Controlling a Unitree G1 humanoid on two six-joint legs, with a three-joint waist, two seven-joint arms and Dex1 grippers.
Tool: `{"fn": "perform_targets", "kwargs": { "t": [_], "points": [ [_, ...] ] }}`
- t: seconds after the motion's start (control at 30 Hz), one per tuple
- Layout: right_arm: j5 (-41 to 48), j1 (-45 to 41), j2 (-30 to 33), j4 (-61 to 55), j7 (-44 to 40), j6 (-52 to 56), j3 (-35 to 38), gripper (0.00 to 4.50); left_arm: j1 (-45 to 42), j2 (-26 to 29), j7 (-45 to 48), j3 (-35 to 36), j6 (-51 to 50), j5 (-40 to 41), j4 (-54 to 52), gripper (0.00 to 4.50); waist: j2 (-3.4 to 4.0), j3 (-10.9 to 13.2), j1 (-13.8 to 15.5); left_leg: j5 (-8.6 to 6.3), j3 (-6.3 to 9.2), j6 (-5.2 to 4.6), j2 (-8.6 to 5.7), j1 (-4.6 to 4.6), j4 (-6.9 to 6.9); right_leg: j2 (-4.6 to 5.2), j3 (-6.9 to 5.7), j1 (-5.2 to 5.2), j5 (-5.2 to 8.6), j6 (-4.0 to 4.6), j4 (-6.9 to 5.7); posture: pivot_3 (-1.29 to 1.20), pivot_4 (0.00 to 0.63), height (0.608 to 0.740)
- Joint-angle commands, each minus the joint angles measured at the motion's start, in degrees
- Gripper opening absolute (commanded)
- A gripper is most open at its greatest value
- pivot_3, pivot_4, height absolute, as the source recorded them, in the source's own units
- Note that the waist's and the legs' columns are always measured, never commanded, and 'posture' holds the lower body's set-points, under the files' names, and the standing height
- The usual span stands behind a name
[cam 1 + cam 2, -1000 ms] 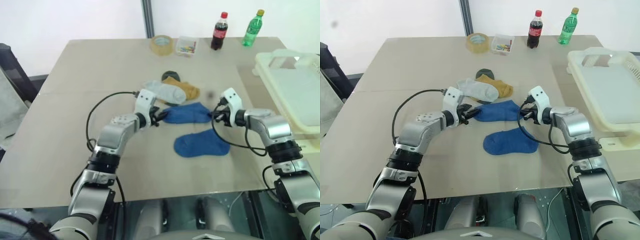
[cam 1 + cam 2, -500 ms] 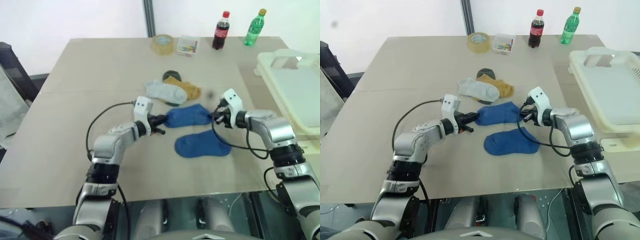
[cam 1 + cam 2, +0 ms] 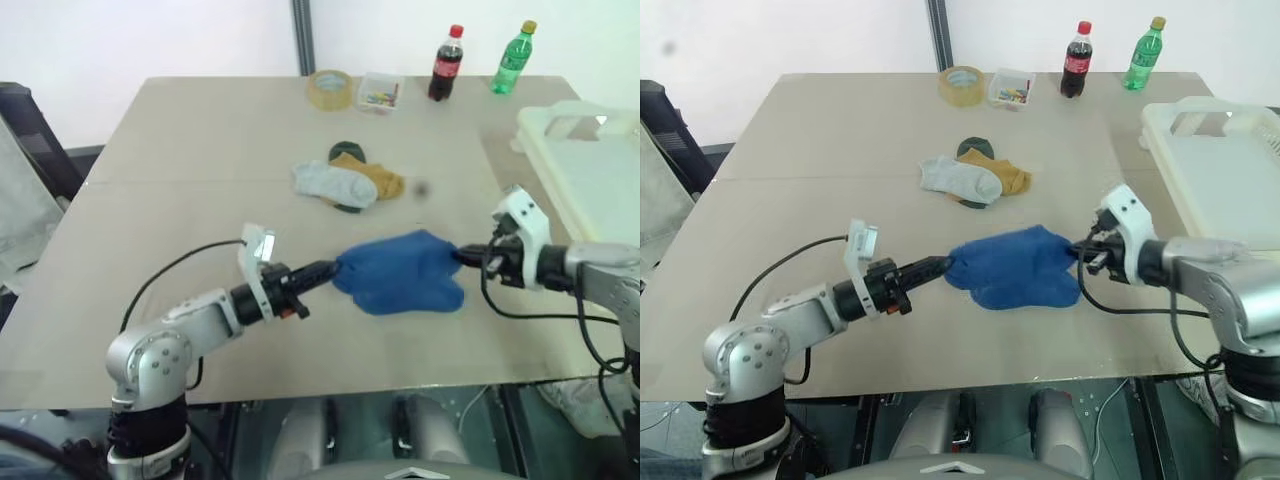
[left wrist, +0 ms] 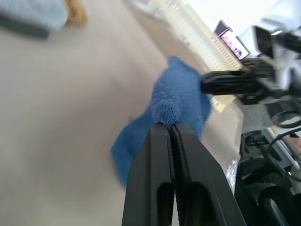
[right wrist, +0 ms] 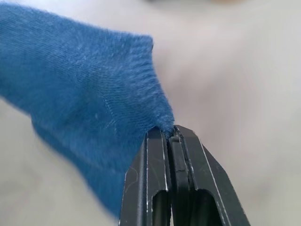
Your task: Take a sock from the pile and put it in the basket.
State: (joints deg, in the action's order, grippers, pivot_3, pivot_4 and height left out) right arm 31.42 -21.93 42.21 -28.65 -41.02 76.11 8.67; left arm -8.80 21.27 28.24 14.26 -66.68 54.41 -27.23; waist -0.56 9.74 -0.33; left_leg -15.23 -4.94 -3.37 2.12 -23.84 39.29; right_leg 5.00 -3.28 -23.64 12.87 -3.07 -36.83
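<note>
The blue sock (image 3: pixel 403 272) is stretched between the two grippers at the centre of the head views, just below the middle of the frame. The left gripper (image 3: pixel 332 268) is clamped on one end of it and the right gripper (image 3: pixel 460 256) on the other; in both wrist views the black fingers are seen pressed together on a small tuft of fabric.

A second blue sock appears to lie beneath the held one, and the two cannot be separated clearly. It could be dragged along if the fabrics cling.

The rest of the pile (image 3: pixel 347 183), pale grey, mustard and dark green, is left on the table (image 3: pixel 200 140) above centre. The basket (image 3: pixel 580 170) stands at the right edge of the frame, well apart from the sock.

Each grip is taken on very little cloth, so an end could be pulled out if the arms are drawn further apart. If one gripper is opened late during the swing to the right, the sock could be tugged from the other. A low carry could snag the sock on the basket's thick rim and leave it draped outside.
</note>
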Motion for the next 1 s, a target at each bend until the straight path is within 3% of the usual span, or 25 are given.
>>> {"fn": "perform_targets", "kwargs": {
  "t": [0.03,0.33,0.9,0.93,0.97,1.0],
  "points": [
    [2.7,2.0,0.8,-4.6,1.6,3.7,2.6,0.0,1.8,1.9,-0.8,-5.1,1.2,-1.6,-4.5,0.09,0.0,0.0,0.0,0.0,0.01,0.0,0.0,0.0,0.0,-0.01,0.0,0.0,0.0,0.0,0.0,0.0,0.15,0.735],
    [3.8,4.0,0.2,-4.6,5.2,4.1,1.6,0.0,2.2,3.3,-1.4,-10.1,7.5,-7.5,-2.6,0.09,0.0,0.0,0.1,-0.03,0.0,-0.05,0.0,-0.01,0.0,-0.02,0.01,-0.04,0.02,0.03,0.01,0.0,0.15,0.735],
    [4.4,5.1,0.1,-2.7,7.1,1.1,-1.1,0.0,-1.1,0.5,-2.2,-15.2,11.8,-12.7,2.2,0.09,-0.01,0.0,1.0,-0.04,-0.03,-0.08,-0.01,-0.03,0.0,-0.05,0.03,-0.05,0.01,0.01,0.03,0.0,0.15,0.735],
    [4.5,5.6,0.8,-3.1,6.6,0.4,-1.2,0.65,-1.2,0.5,-2.3,-15.5,12.0,-13.1,2.6,0.0,-0.01,0.0,1.1,-0.05,-0.03,-0.09,-0.01,-0.03,0.0,-0.05,0.02,-0.05,0.01,0.01,0.03,0.0,0.15,0.735],
    [4.3,6.1,1.6,-3.7,6.1,-0.5,-1.5,0.88,-1.4,0.7,-2.3,-15.9,12.3,-13.9,2.9,0.0,-0.01,0.0,1.2,-0.05,-0.02,-0.09,-0.01,-0.03,-0.01,-0.06,0.02,-0.05,0.01,0.01,0.03,0.0,0.15,0.735],
    [3.8,7.3,2.7,-5.1,5.0,-3.5,-1.8,1.5,-1.8,0.5,-2.7,-16.0,12.5,-14.5,3.2,0.0,-0.01,0.0,1.2,-0.04,0.0,-0.09,-0.01,-0.04,-0.01,-0.06,0.01,-0.05,0.01,0.01,0.03,0.0,0.15,0.735]
  ]
}}
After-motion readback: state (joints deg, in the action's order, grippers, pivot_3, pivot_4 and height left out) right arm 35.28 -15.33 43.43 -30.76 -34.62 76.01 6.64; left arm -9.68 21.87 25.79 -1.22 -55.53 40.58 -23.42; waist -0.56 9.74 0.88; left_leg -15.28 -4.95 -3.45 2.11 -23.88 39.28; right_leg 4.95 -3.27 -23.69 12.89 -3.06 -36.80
